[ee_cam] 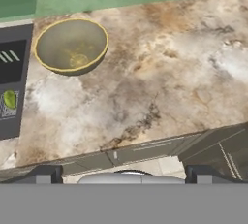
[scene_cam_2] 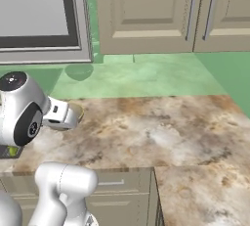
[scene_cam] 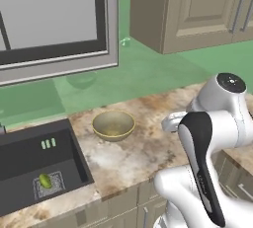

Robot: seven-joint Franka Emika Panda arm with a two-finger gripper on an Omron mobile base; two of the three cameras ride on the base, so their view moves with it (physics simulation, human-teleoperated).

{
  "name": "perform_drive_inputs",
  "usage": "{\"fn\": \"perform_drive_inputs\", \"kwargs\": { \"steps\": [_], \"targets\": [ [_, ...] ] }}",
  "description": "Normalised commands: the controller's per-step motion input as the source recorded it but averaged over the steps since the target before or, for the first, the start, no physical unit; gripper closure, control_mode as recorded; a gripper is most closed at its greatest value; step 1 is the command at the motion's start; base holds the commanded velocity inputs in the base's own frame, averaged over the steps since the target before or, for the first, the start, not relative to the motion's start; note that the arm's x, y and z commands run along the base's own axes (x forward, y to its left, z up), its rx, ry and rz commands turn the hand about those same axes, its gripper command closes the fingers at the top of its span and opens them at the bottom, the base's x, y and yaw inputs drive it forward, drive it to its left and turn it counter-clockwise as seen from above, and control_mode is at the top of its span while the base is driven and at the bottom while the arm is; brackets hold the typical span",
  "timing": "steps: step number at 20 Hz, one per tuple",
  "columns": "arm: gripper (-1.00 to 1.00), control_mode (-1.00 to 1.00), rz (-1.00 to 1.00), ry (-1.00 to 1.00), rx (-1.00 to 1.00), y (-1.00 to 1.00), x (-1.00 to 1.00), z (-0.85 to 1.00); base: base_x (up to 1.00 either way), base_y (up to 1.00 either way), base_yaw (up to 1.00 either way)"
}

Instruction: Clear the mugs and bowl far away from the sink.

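You have one bowl (scene_cam: 113, 125) on the counter (scene_cam: 148, 148), one sink (scene_cam: 29, 158), one green item (scene_cam: 45, 180) on its rack.

From behind my right side I look over a mottled brown stone counter (scene_cam_2: 161, 127) that runs wide and bare toward a green backsplash (scene_cam_2: 146, 80). Beige wall cabinets (scene_cam_2: 156, 14) with two slim vertical handles hang above it, and a grey-framed window (scene_cam_2: 39, 19) sits at upper left. My white arm (scene_cam_2: 24, 112) rises at the left edge and hides most of the tan bowl (scene_cam_2: 78, 111), of which only a sliver of rim peeks out.
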Motion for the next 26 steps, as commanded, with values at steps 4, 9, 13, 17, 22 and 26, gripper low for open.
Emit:
{"fn": "perform_drive_inputs", "kwargs": {
  "steps": [4, 9, 13, 17, 22, 26],
  "targets": [
    [-1.00, -1.00, 0.18, 0.00, 0.00, 0.11, 0.62, -0.15, 0.00, 0.00, 0.00],
    [-1.00, -1.00, 0.07, 0.00, 0.00, 0.09, 0.58, -0.12, 0.00, 0.00, 0.00],
    [-1.00, -1.00, 0.00, 0.00, 0.01, 0.13, 0.50, -0.19, 0.00, 0.00, 0.00],
    [-1.00, -1.00, -0.02, 0.00, 0.02, 0.23, 0.22, -0.15, 0.00, 0.00, 0.00],
    [-1.00, -1.00, -0.05, 0.00, 0.01, 0.29, 0.15, -0.13, 0.00, 0.00, 0.00],
    [-1.00, -1.00, -0.05, 0.00, 0.03, 0.22, 0.23, -0.16, 0.00, 0.00, 0.00]
  ]
}}
